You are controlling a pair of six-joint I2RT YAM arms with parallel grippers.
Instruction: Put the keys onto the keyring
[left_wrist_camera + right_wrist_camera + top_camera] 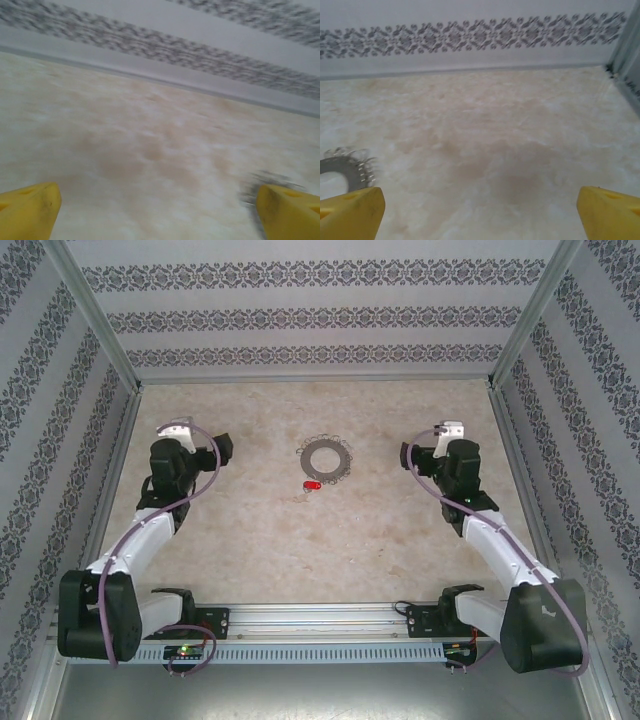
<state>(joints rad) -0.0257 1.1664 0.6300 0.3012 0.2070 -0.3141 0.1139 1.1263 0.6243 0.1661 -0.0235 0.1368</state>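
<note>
The keyring (326, 459), a flat grey ring fringed with wire loops, lies mid-table toward the back. One tiny red key (311, 485) lies just in front of it, apart from it. My left gripper (223, 448) hovers to the ring's left. Its yellow fingertips (29, 209) stand wide open over bare table, and the gripper (160, 215) holds nothing. My right gripper (408, 455) hovers to the ring's right. It is open and empty (480, 215), and the keyring's edge (347, 169) shows just beyond its left fingertip (351, 212).
Patterned walls (310, 315) and metal frame posts (100, 320) enclose the beige table on three sides. A blurred dark smear (260, 181) sits by the left gripper's right fingertip; I cannot tell what it is. Both arm bases stand on the rail (320, 618) at the near edge.
</note>
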